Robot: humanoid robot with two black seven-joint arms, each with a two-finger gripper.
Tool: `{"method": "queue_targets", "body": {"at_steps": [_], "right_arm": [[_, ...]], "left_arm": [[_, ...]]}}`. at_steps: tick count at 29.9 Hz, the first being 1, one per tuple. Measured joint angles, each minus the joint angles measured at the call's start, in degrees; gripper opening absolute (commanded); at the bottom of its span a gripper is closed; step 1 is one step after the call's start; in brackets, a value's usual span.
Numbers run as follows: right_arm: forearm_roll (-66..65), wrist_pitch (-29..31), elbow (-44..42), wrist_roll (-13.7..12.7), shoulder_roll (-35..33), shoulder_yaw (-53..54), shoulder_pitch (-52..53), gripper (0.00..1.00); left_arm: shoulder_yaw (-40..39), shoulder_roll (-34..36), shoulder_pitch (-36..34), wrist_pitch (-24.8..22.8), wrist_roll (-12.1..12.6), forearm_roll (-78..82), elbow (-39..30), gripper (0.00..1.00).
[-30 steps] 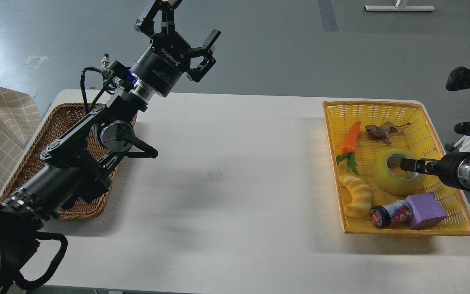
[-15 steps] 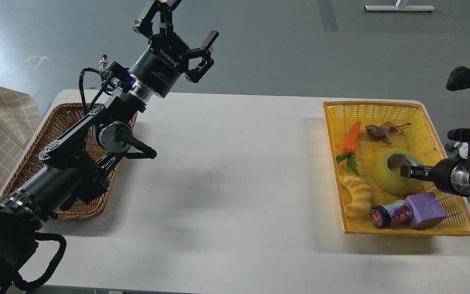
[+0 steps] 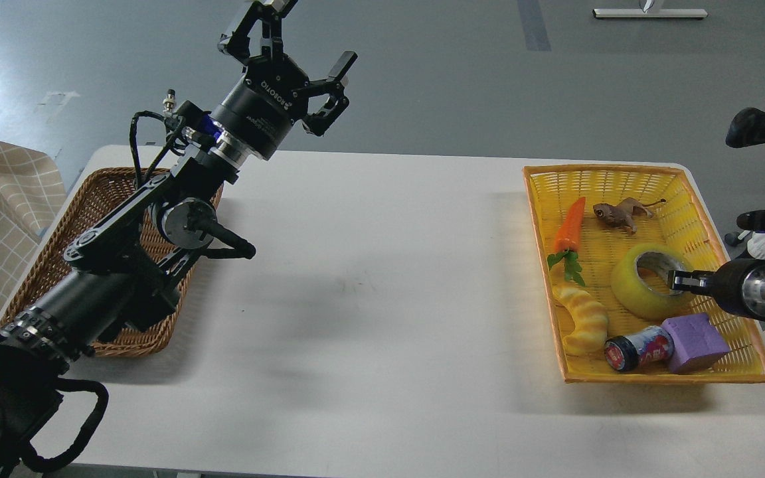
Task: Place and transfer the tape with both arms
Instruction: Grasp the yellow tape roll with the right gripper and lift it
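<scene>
The tape [image 3: 635, 292], a wide translucent yellow roll with a grey core, lies tilted in the yellow basket [image 3: 595, 170] at the table's right. My right gripper [image 3: 681, 279] comes in from the right edge, and its dark fingertips are at the roll's right rim by the core opening. I cannot tell its fingers apart or whether they hold the rim. My left gripper [image 3: 299, 56] is open and empty. It is raised high above the table's back, to the right of the wicker basket [image 3: 57, 239].
The yellow basket also holds a toy carrot [image 3: 570, 224], a toy lion [image 3: 616, 214], yellow toy bread [image 3: 582, 320], a small can [image 3: 635, 348] and a purple block [image 3: 694, 334]. The white table [image 3: 382, 279] lies between the two baskets. A checked cloth is at the far left.
My right gripper has drawn back to the right, from inside the core to the roll's right rim. The tape and yellow basket shifted slightly. The left arm barely moved.
</scene>
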Motion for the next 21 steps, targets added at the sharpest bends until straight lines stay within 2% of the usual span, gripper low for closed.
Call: {"method": "queue_targets", "body": {"at_steps": [21], "right_arm": [[0.8,0.0,6.5,0.1,0.1,0.1,13.3,0.00]], "left_arm": [[0.0,-0.1,-0.2,0.0,0.1,0.0,0.0,0.98]]}}
